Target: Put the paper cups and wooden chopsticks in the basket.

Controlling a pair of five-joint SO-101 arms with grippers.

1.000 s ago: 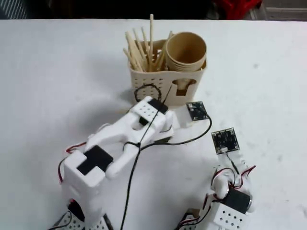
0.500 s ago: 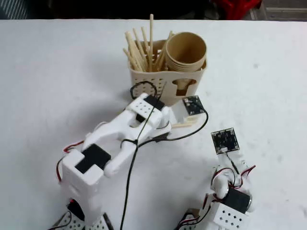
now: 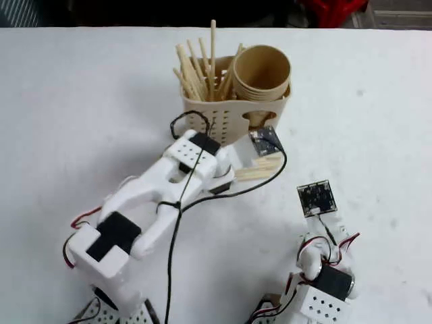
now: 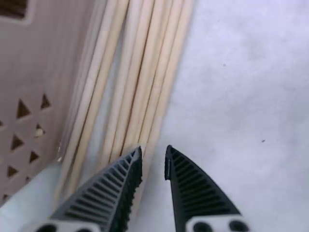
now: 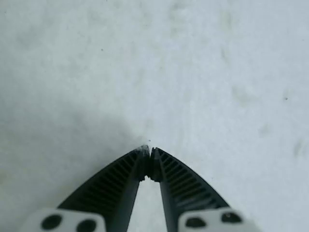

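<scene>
A cream perforated basket (image 3: 223, 115) stands at the table's far middle and holds several upright wooden chopsticks (image 3: 199, 67) and stacked paper cups (image 3: 261, 71). More loose chopsticks (image 3: 260, 169) lie flat on the table just in front of the basket; in the left wrist view these loose chopsticks (image 4: 140, 82) run alongside the basket wall (image 4: 34, 87). My left gripper (image 4: 153, 153) hovers at their near ends, open by a narrow gap, with one stick's end under that gap. My right gripper (image 5: 148, 152) is shut on nothing over bare table near the front right.
The left arm (image 3: 162, 192) stretches diagonally from the front left up to the basket, its black cable looping beside it. The right arm (image 3: 324, 283) is folded at the front right. White table (image 3: 364, 135) lies bare on both sides of the basket.
The left arm has stretched forward and to the left toward the basket. The loose chopsticks have come into sight beside its gripper, close to the basket. The right arm has kept still.
</scene>
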